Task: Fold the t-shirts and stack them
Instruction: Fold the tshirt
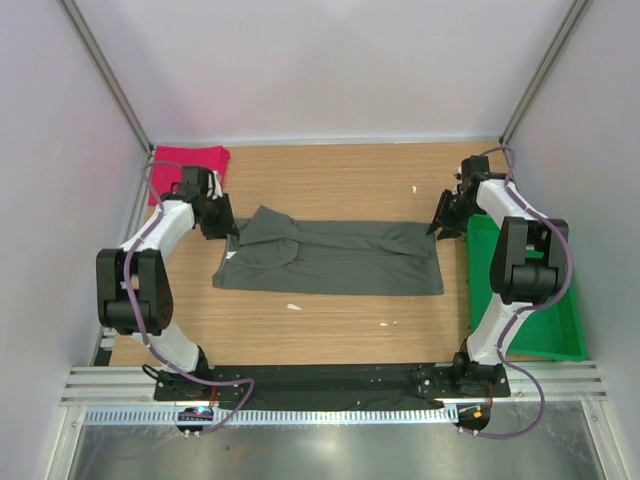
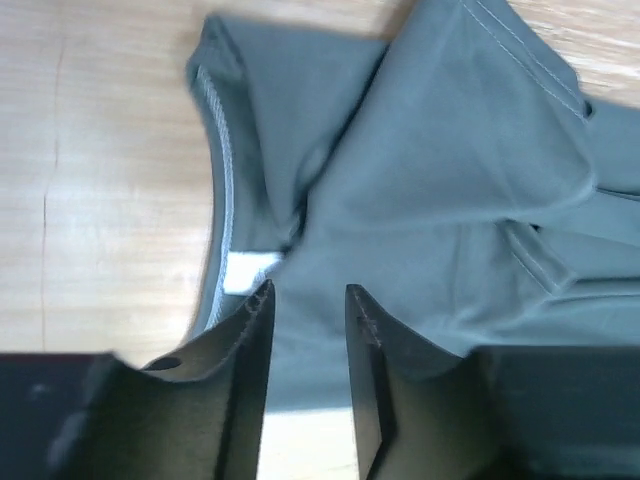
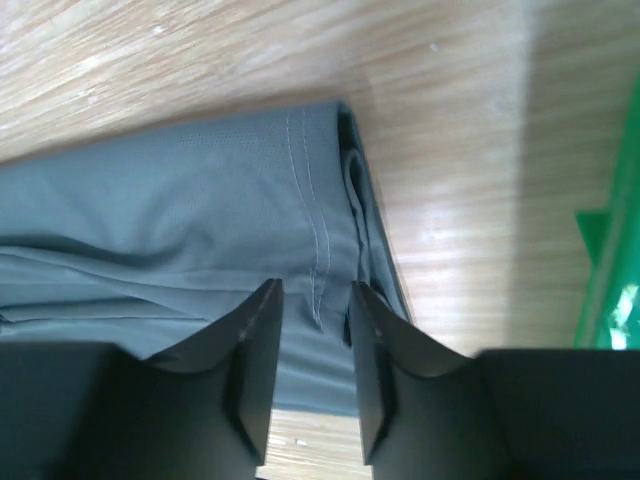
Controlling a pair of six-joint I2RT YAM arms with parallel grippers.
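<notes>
The dark grey-olive cloth t-shirt [image 1: 330, 258] lies folded into a long band on the wooden table [image 1: 340, 185], spanning both grippers. The left gripper [image 2: 309, 290] is over its collar end and the right gripper [image 3: 315, 288] over its hem end. Both have their fingers slightly apart, clamping nothing. The bright pinkish-red folded t-shirt [image 1: 188, 165] lies just beyond the left fingers, and a green plastic tray [image 1: 555, 335] sits beside the right.
</notes>
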